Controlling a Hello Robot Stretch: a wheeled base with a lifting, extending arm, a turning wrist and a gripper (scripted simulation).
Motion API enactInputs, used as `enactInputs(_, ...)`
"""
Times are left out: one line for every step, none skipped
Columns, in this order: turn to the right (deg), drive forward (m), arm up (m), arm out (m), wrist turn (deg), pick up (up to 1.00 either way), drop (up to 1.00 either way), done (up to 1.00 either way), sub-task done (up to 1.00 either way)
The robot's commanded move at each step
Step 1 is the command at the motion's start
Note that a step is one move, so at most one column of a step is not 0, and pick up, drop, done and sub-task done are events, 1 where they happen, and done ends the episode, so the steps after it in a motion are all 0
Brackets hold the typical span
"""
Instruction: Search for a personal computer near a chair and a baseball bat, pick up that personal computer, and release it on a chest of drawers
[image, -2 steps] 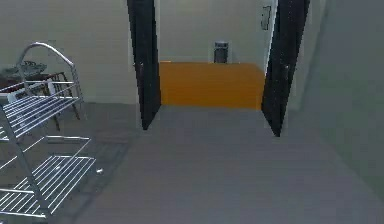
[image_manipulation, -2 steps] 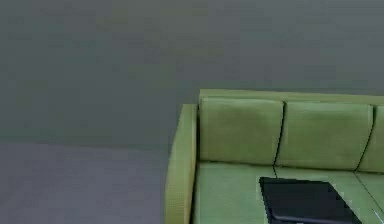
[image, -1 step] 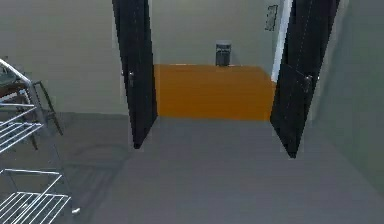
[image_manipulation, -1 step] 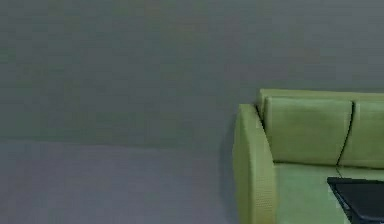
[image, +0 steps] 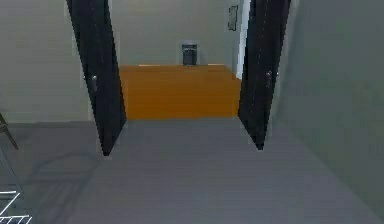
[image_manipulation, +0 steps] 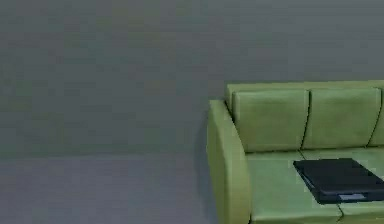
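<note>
A flat dark slab, shaped like a closed laptop, lies on the seat of a green sofa at the arm side view's lower right. In the forward view a doorway opens ahead between two dark doors swung towards me. Beyond it lies an orange floor with a small grey upright object against the far wall.
Grey floor stretches from me to the doorway. A grey wall runs along the forward view's right. White wire lines show at the forward view's lower left corner. The sofa's near armrest juts out; bare grey wall and floor lie left of it.
</note>
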Motion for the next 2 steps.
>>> enactInputs(0.0, 1.0, 0.0, 0.0, 0.0, 0.0, 0.0, 0.0, 0.0)
enactInputs(0.0, 1.0, 0.0, 0.0, 0.0, 0.0, 0.0, 0.0, 0.0)
